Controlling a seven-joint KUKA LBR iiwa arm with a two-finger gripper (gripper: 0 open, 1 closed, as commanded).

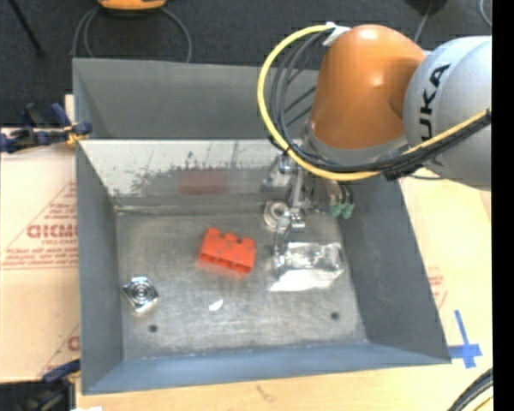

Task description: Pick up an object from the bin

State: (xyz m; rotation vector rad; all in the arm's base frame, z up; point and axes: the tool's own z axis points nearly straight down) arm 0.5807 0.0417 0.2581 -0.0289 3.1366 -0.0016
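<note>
One overhead camera looks down into the bin (97, 272), slightly tilted.

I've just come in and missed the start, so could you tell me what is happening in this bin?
The KUKA arm reaches in from the right, its gripper low in the grey bin, at the left edge of a crumpled clear plastic packet. An orange toy brick lies just left of it. Nothing is lifted yet.

- Orange domed cover (368, 84), glossy, at the wrist.
- Grey arm link (458, 118), black "UKA" lettering showing.
- Yellow cable (262, 92), looped beside black cables (288, 88).
- Silver metal gripper (283, 229).
</note>
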